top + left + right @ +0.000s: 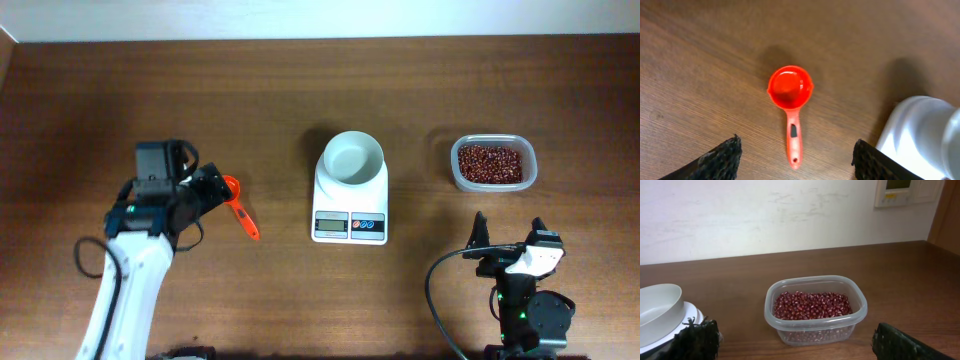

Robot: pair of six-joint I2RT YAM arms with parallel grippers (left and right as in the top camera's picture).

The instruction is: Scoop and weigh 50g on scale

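The white scale [350, 222] sits mid-table with its round empty bowl [351, 158] on top. The dark red-brown beans [490, 162] fill a clear tub [531, 172] to its right. An orange scoop [238, 208] lies on the wood left of the scale. My left gripper [205, 190] hovers over it, open. In the left wrist view the scoop handle [793, 145] lies between the two fingers, touching neither, and the cup [790, 90] is empty. My right gripper [509, 224] stands open near the front edge, facing the beans [812, 304] and apart from them.
The scale's edge [920, 130] shows at the right of the left wrist view, close to the right finger. In the right wrist view the tub [815, 327] stands ahead and the scale's bowl [657, 307] is at the left. A cable [440, 290] loops beside the right arm.
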